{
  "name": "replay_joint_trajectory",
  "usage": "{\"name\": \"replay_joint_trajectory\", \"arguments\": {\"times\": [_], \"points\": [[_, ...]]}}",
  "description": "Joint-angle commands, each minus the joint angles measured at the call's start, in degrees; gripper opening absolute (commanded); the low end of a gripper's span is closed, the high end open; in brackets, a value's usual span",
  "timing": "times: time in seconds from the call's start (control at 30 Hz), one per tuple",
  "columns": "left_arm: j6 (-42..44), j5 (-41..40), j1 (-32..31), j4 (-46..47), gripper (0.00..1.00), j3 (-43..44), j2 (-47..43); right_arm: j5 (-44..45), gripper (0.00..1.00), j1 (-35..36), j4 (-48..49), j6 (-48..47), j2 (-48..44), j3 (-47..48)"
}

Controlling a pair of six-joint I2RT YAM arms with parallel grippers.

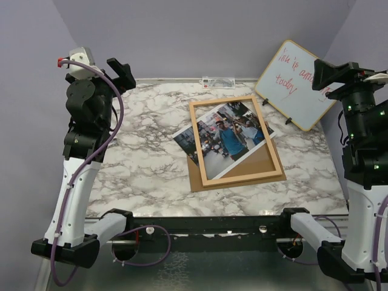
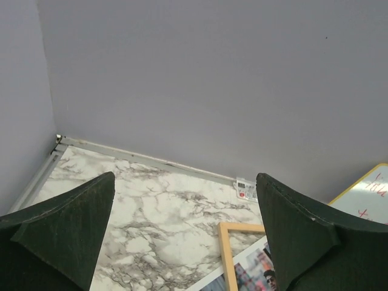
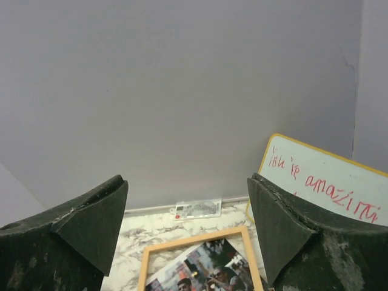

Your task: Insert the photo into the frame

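Note:
The light wood frame [image 1: 200, 147] lies flat in the middle of the marble table, over the photo [image 1: 227, 138], which sits askew under it with its left corner [image 1: 183, 140] sticking out past the frame's left side. A brown backing board [image 1: 257, 160] lies beneath both. My left gripper [image 1: 121, 73] is open and empty, raised high at the left. My right gripper [image 1: 324, 73] is open and empty, raised high at the right. The frame [image 2: 227, 254] and photo [image 2: 257, 273] show low in the left wrist view; the frame [image 3: 194, 240] and photo [image 3: 206, 273] show in the right wrist view.
A wood-edged whiteboard [image 1: 294, 83] with red writing leans at the back right, also in the right wrist view [image 3: 321, 182]. A small white label [image 1: 218, 81] lies at the table's back edge. Purple walls enclose the table.

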Motion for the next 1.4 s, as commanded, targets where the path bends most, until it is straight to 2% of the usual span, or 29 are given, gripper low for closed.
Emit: {"name": "replay_joint_trajectory", "arguments": {"times": [0.0,0.13,0.23,0.43,0.53,0.63,0.77,0.87,0.97,1.13,1.37], "points": [[-0.8,3.5,-0.4,4.3,0.99,-6.2,-2.4,0.5,0.86,-0.3,-6.1,0.7,0.6,-0.9],[-1.0,6.8,-1.1,6.5,0.99,-14.7,-2.4,-12.9,0.76,-0.3,-14.8,-1.3,5.7,2.3],[-2.9,10.4,-1.5,7.8,0.99,-22.6,-2.2,-18.1,0.74,-0.3,-19.4,0.5,9.0,1.0],[-10.9,13.8,-1.6,5.7,0.99,-31.3,-1.6,-22.2,0.73,1.4,-18.5,4.8,9.2,-10.8],[-13.8,13.8,-1.6,2.8,0.99,-33.1,-0.5,-25.9,0.67,4.5,-14.7,9.1,9.1,-18.8],[-15.1,15.0,-1.6,0.8,0.99,-34.7,0.6,-18.8,0.65,15.1,-12.8,12.7,11.6,-23.7],[-17.0,14.3,-1.5,-0.9,0.99,-36.4,0.3,-10.3,0.60,28.5,-12.0,18.5,20.3,-25.3],[-17.8,13.8,-1.5,-1.5,0.99,-37.1,-0.5,-1.9,0.57,36.7,-14.1,21.1,29.2,-21.9],[-18.6,12.4,-1.5,-2.5,0.99,-37.6,-1.4,7.5,0.55,43.0,-19.5,21.8,40.7,-14.6],[-19.5,9.7,-1.4,-5.1,0.99,-37.9,-1.5,18.4,0.54,48.0,-28.1,23.4,54.4,-2.5],[-20.8,9.3,-1.3,-5.9,0.99,-38.6,-0.9,19.1,0.54,48.1,-27.1,21.3,62.2,1.7]]}}
